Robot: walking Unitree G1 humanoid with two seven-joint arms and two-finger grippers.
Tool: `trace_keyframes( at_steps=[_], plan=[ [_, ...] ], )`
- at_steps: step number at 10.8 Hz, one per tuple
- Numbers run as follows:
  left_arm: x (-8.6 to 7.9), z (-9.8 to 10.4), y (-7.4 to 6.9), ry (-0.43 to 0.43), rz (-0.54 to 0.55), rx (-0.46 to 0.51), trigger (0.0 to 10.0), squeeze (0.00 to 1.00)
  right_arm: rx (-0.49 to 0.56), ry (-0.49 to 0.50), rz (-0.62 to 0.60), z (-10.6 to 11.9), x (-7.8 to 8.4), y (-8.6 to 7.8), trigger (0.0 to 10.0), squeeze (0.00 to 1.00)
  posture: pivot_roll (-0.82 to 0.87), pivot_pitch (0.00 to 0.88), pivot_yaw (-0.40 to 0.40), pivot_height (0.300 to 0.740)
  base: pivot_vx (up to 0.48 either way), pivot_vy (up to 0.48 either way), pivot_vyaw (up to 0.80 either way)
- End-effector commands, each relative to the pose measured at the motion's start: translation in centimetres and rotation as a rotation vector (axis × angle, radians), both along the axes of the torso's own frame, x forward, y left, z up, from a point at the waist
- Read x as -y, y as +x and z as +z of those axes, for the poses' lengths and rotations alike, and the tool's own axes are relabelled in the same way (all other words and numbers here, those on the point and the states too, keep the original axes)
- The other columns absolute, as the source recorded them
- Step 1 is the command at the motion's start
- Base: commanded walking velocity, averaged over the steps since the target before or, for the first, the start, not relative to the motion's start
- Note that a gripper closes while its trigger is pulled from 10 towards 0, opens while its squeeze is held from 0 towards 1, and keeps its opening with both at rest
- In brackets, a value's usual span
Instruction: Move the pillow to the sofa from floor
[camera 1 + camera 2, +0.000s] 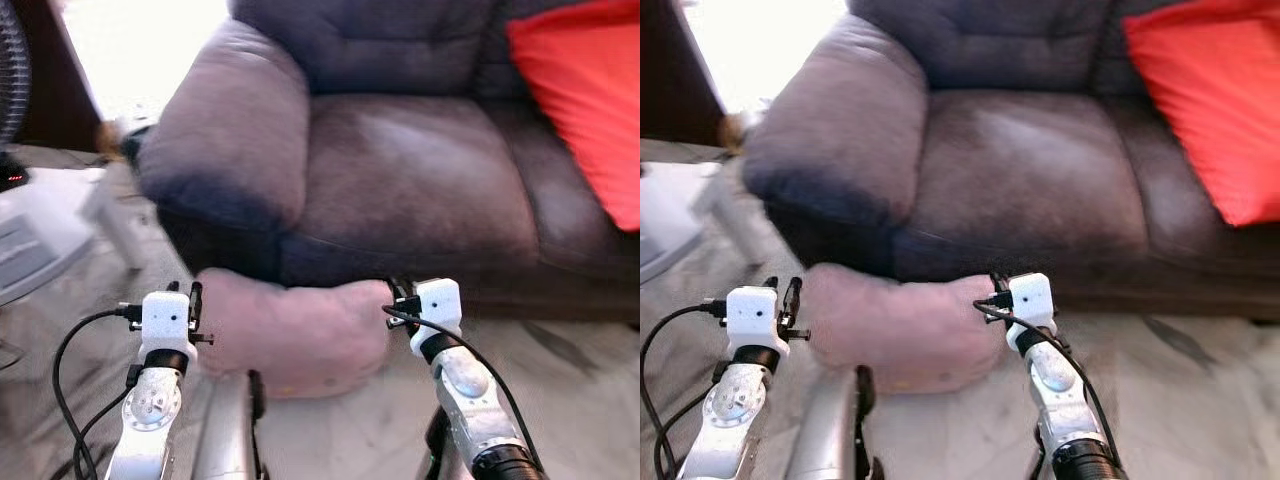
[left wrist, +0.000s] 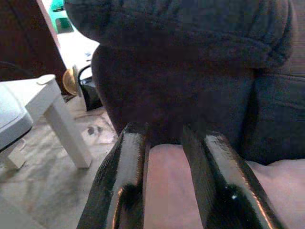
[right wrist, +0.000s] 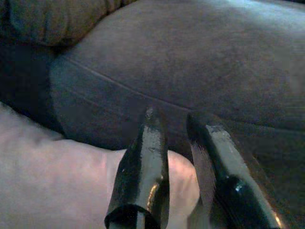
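Note:
A pale pink pillow point(image 1: 290, 330) lies low against the front of the dark grey sofa point(image 1: 400, 170), below the seat. My left gripper point(image 1: 194, 303) is at the pillow's left end, its fingers point(image 2: 131, 162) close together with pink fabric between them. My right gripper point(image 1: 398, 296) is at the pillow's right end, its fingers point(image 3: 150, 143) narrowly apart over a pillow corner point(image 3: 71, 176). The pillow's underside is hidden, so I cannot tell whether it touches the floor.
A red cushion point(image 1: 590, 100) leans on the sofa's right side. The sofa's broad armrest point(image 1: 225, 130) overhangs the pillow's left end. A white table leg point(image 1: 120, 230) and a fan point(image 1: 10, 90) stand to the left. Marbled floor point(image 1: 570, 400) spreads on the right.

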State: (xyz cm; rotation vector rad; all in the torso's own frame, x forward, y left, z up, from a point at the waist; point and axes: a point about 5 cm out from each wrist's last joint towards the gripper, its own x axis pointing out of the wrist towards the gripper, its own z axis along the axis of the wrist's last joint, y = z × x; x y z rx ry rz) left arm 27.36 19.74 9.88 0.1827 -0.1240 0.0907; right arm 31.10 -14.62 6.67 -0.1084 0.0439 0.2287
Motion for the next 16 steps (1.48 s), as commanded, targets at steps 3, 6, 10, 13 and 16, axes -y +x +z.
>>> trace_keyframes(
  at_steps=[3,6,10,13,16],
  plan=[
    [-0.12,-0.21,-0.14,-0.004,0.002,-0.012,10.0,0.00,-0.020,-0.010,0.017,-0.61,-0.32,-0.35,10.0,0.00,0.11,0.135,-0.048,0.472,0.081,0.000,0.53],
    [-0.14,-0.14,-0.10,-0.005,0.003,-0.010,10.0,0.00,-0.013,0.014,-0.014,-0.37,0.14,-0.11,10.0,0.00,0.11,0.138,-0.048,0.472,0.247,0.000,0.00],
    [-0.17,-0.13,-0.13,-0.004,0.002,-0.010,10.0,0.00,-0.005,-0.005,0.010,-0.46,-0.21,-0.31,10.0,0.00,0.11,0.140,-0.046,0.472,0.249,0.000,0.20],
    [-0.16,-0.07,-0.05,-0.001,-0.001,-0.009,10.0,0.00,-0.007,-0.015,0.003,-0.45,0.09,-0.22,10.0,0.00,0.11,0.139,-0.045,0.472,0.250,0.000,0.00],
    [-0.10,-0.06,-0.03,-0.003,-0.002,-0.007,10.0,0.00,-0.013,-0.019,0.011,-0.63,-0.02,-0.33,10.0,0.00,0.11,0.138,-0.046,0.472,0.084,0.000,0.42]
  ],
)
